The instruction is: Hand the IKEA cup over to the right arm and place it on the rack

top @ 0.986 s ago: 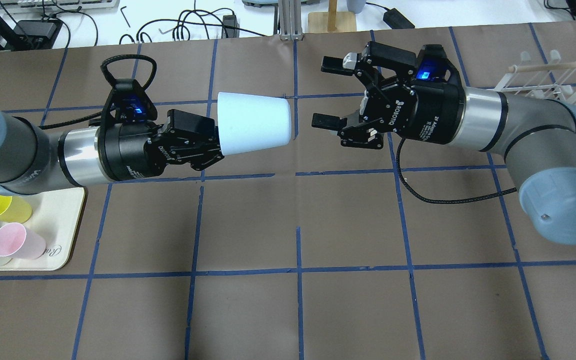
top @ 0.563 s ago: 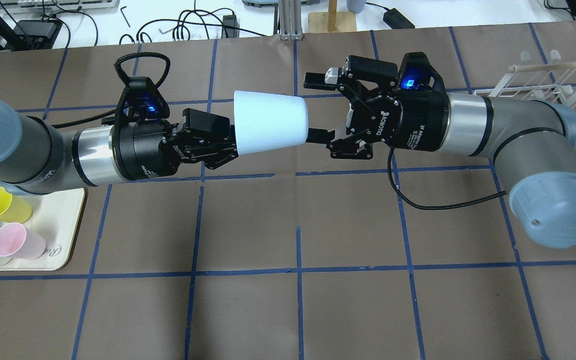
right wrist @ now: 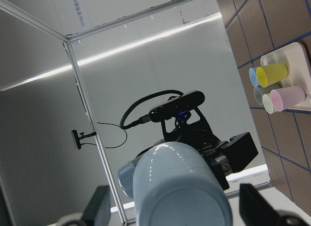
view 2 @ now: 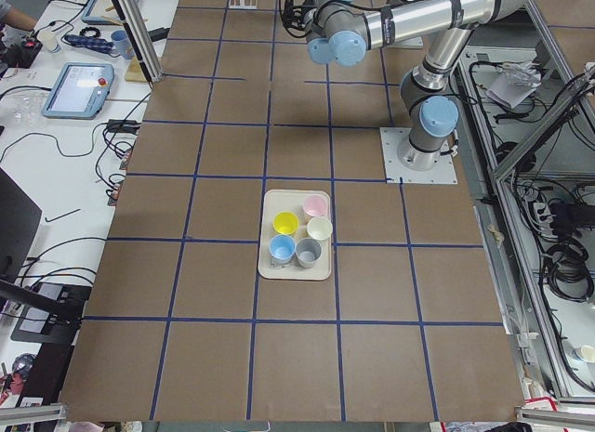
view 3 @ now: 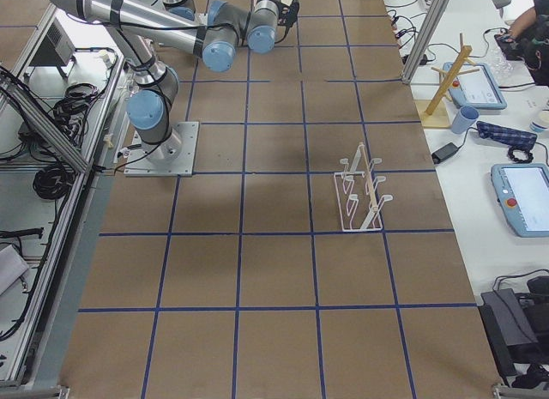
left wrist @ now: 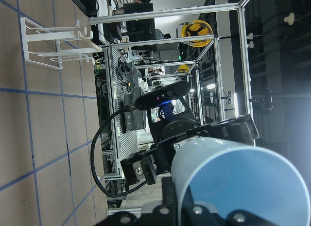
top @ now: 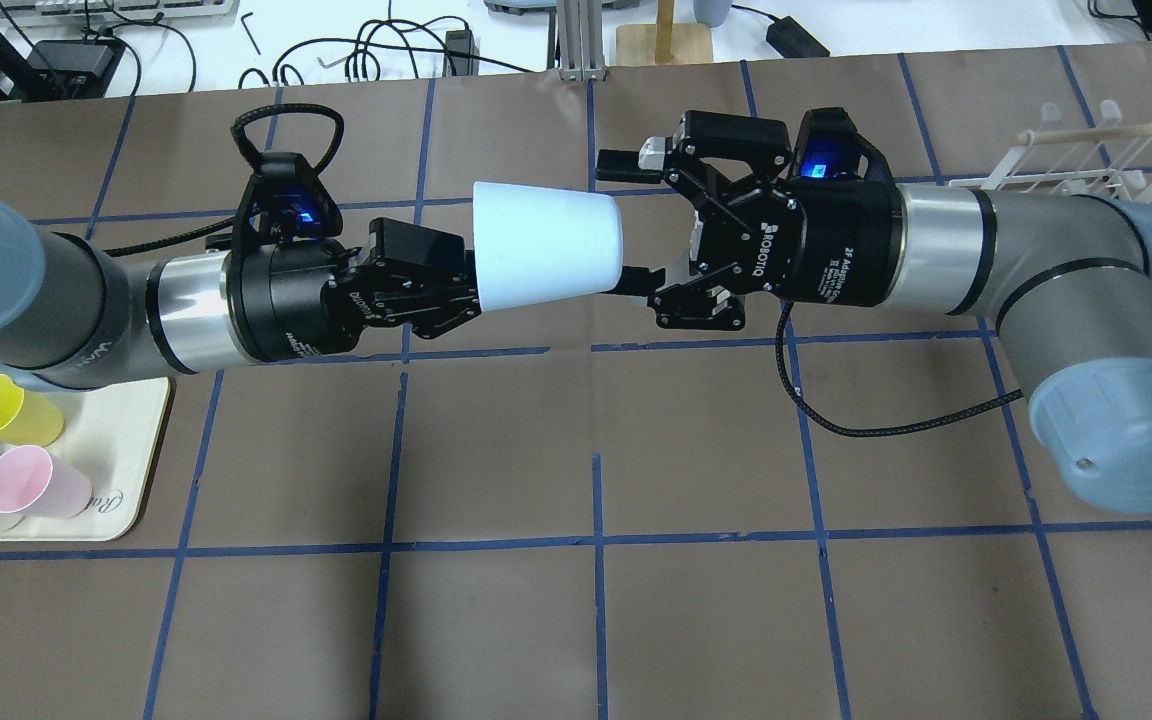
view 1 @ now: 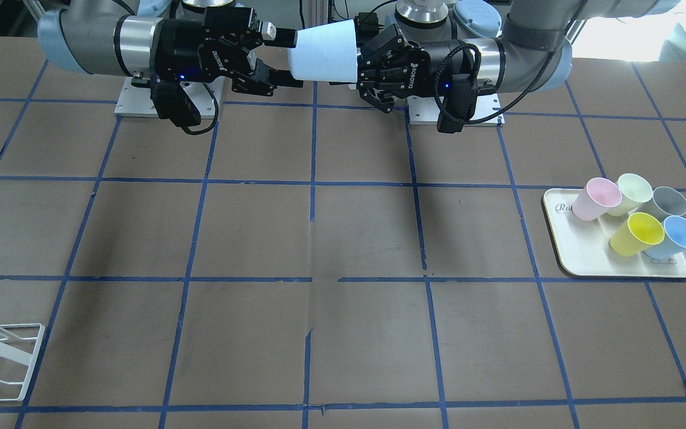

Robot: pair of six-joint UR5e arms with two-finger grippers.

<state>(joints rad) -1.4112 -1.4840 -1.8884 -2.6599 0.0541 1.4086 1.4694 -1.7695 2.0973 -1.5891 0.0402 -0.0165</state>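
My left gripper [top: 464,275] is shut on the rim end of the pale blue IKEA cup [top: 548,247]. It holds the cup on its side above the table, base pointing toward the right arm. My right gripper [top: 626,218] is open, one finger on each side of the cup's base, apart from it. In the front-facing view the cup [view 1: 324,55] hangs between the right gripper [view 1: 286,58] and the left gripper [view 1: 362,59]. The right wrist view shows the cup's base [right wrist: 180,187] between its fingertips [right wrist: 97,206]. The white wire rack [top: 1096,160] stands at the far right.
A cream tray [top: 136,440] at the left front holds a yellow cup [top: 6,412], a pink cup [top: 31,482] and others, among them a second blue cup [view 1: 679,233]. A black cable [top: 886,400] hangs from the right wrist. Desk clutter lies beyond the table's far edge.
My right gripper has moved left, and its open fingers now straddle the cup's base. My left gripper has carried the cup a little to the right.
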